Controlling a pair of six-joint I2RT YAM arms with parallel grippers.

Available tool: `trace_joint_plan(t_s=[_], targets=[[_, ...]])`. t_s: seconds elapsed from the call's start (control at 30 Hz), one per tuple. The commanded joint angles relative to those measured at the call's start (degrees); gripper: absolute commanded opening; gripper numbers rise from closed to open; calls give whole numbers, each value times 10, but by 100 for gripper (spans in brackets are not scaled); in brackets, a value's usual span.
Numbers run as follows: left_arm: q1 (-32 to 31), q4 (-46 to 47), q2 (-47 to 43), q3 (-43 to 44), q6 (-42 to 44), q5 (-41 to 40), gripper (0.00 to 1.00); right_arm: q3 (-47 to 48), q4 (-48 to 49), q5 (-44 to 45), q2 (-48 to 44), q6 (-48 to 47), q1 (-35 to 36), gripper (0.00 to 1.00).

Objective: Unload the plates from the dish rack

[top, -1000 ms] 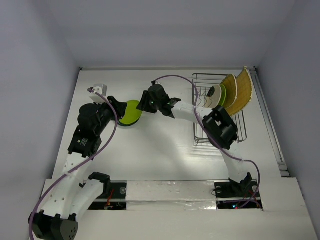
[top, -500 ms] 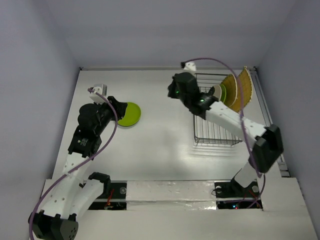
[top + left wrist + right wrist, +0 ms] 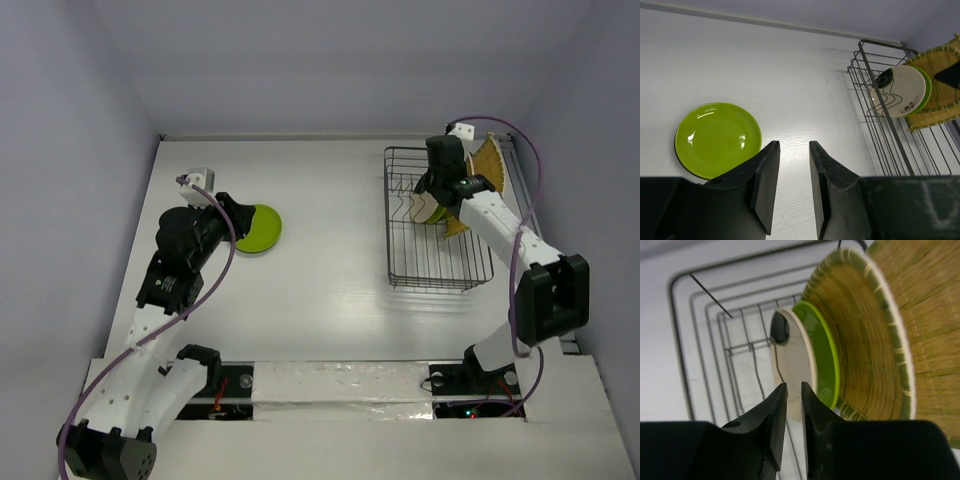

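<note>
Glossy lime plate [image 3: 717,137], thin metal wire rack [image 3: 388,230], rough, perhaps straw, woven plates [image 3: 875,325].

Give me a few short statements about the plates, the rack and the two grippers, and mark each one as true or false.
1. A lime green plate lies flat on the table, outside the dish rack. True.
2. The dish rack is empty. False: a cream plate, a second green plate and two woven plates stand in it.
3. The left gripper grips the lime green plate. False: its fingers hold nothing, and the plate lies beside them.
4. The right gripper is at the rack, close to the cream plate. True.
</note>
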Motion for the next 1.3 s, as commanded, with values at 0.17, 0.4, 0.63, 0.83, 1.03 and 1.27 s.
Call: trace_joint_plan(t_s=[0.17, 0.4, 0.63, 0.83, 1.03, 1.27], targets=[[3, 24, 0, 1, -1, 9, 27, 19, -17, -1, 38, -23, -25, 33], [3, 23, -2, 1, -1, 10, 27, 16, 0, -16, 84, -23, -37, 33], [3, 22, -2, 2, -1, 10, 27, 32, -1, 1, 100, -32, -37, 15], [3, 24, 2, 3, -1, 16, 27, 43, -17, 10, 57, -41, -37, 4], [3, 24, -1, 3, -1, 15, 27, 72, -45, 14, 21, -57, -37, 3], [3, 22, -3, 2, -1, 14, 27, 114, -89, 46, -17, -72, -19, 0]])
